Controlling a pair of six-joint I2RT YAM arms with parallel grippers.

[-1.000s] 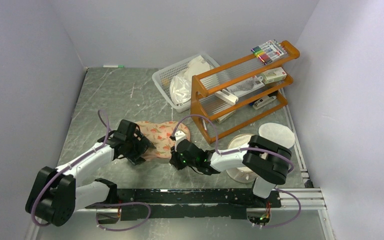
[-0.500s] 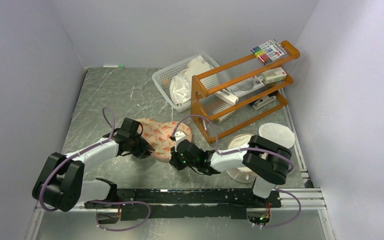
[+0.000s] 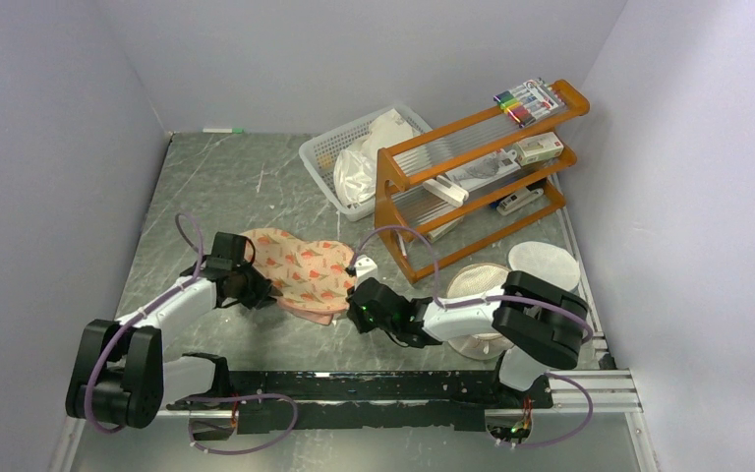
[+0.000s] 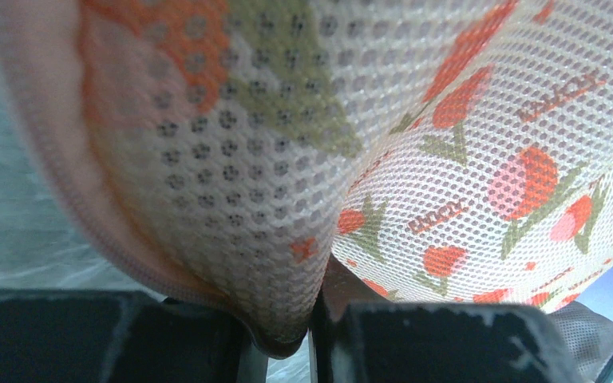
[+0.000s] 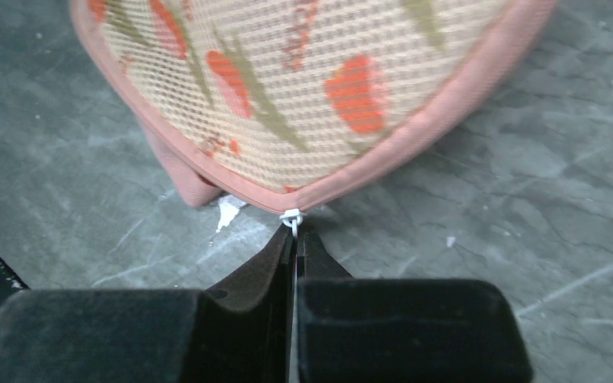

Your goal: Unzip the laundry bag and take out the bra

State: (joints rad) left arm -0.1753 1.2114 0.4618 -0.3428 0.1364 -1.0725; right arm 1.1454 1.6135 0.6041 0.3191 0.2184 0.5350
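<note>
Laundry bag (image 3: 300, 267) lay on counter (image 3: 216, 187) between 2 claws, left end raised, contents hidden. Left claw (image 4: 283, 335) pinched its mesh edge. Right claw (image 5: 294, 239) clamped on white zip pull (image 5: 291, 215). White basket (image 3: 317, 157) held plastic bags (image 3: 354, 175).

Overhead view from my remote station: a grey, marbled counter (image 3: 226, 187) enclosed on three sides by plain pale-lilac walls (image 3: 374, 59) under even light. Toward the far right I see a three-tier orange rack (image 3: 384, 192), set askew. A white lattice basket (image 3: 317, 157) sits just beside it. A black rail (image 3: 403, 386) runs along the near edge.
</note>
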